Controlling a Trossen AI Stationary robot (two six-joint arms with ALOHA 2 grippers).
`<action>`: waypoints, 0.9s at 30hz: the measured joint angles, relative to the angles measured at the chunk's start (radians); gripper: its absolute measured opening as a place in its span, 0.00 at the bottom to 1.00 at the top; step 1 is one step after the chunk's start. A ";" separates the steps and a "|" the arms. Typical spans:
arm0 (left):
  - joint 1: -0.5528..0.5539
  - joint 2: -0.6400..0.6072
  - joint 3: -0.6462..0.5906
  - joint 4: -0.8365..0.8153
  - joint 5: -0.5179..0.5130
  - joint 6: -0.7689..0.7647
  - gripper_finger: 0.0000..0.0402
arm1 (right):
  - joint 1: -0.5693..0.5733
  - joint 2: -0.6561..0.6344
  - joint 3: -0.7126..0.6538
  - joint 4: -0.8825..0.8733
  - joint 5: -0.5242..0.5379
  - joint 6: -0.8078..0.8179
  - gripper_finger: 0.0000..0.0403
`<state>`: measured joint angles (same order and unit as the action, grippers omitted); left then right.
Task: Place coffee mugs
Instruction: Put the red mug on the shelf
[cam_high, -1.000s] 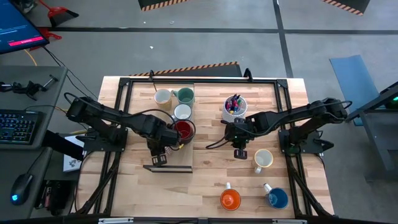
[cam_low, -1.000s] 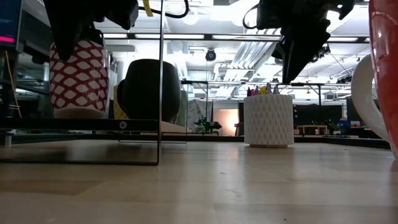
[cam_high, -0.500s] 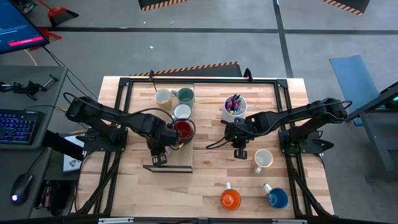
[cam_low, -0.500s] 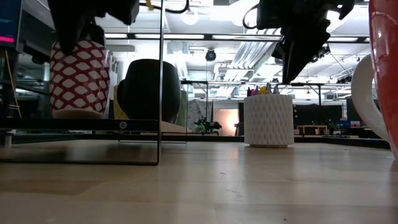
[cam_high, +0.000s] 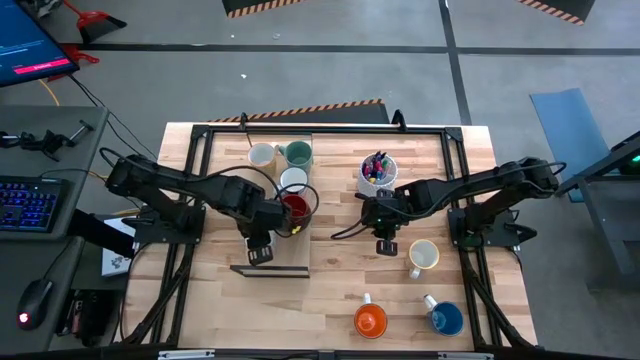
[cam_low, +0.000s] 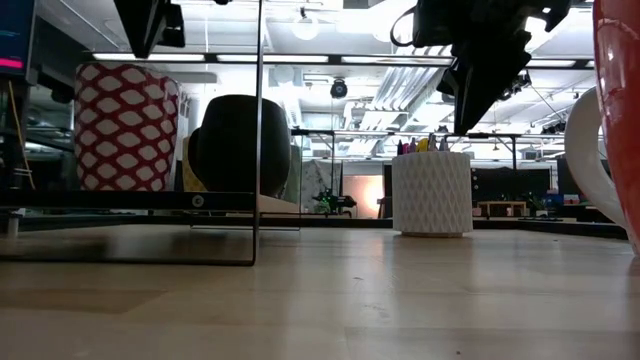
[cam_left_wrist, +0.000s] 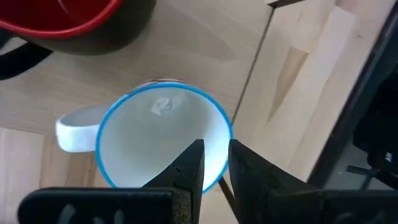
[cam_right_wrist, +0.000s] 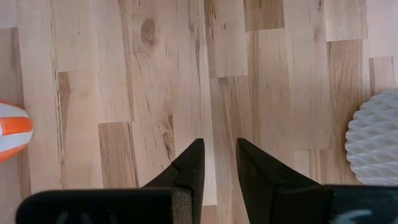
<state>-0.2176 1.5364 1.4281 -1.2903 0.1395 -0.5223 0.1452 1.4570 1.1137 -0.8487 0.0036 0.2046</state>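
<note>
A mug with a red-and-white pattern (cam_low: 125, 125), blue rim and white inside (cam_left_wrist: 163, 140) stands by its base on the black-framed rack's shelf (cam_low: 200, 200). My left gripper (cam_low: 147, 45) (cam_left_wrist: 215, 155) hangs just above it, clear of it, its fingers a narrow gap apart over the rim. In the high view the left gripper (cam_high: 258, 243) hides that mug. A dark red mug (cam_high: 293, 208), a white one (cam_high: 293, 180), a teal one (cam_high: 297, 153) and a cream one (cam_high: 262, 155) stand on the same rack. My right gripper (cam_high: 386, 243) (cam_right_wrist: 219, 155) waits mid-table, narrowly open over bare wood.
A white cup of pens (cam_high: 377, 172) stands behind the right gripper. A cream mug (cam_high: 424, 256), an orange mug (cam_high: 370, 320) and a blue mug (cam_high: 445, 318) sit on the table's near right. The black frame (cam_high: 330, 128) runs around the tabletop.
My left gripper has risen straight up off the patterned mug's top and now hangs clear above it. The mug has stayed upright on the shelf.
</note>
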 joint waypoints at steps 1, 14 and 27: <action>0.000 0.000 0.001 0.002 0.006 -0.003 0.16 | 0.000 0.000 0.000 0.000 0.000 -0.001 0.18; -0.084 0.000 0.001 0.007 -0.020 -0.014 0.16 | 0.000 0.000 0.000 0.000 0.000 -0.004 0.18; -0.115 0.006 0.001 0.032 -0.129 -0.009 0.16 | 0.000 0.000 0.000 0.000 0.000 0.001 0.18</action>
<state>-0.3328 1.5425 1.4288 -1.2581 0.0107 -0.5308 0.1452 1.4570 1.1137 -0.8483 0.0036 0.2058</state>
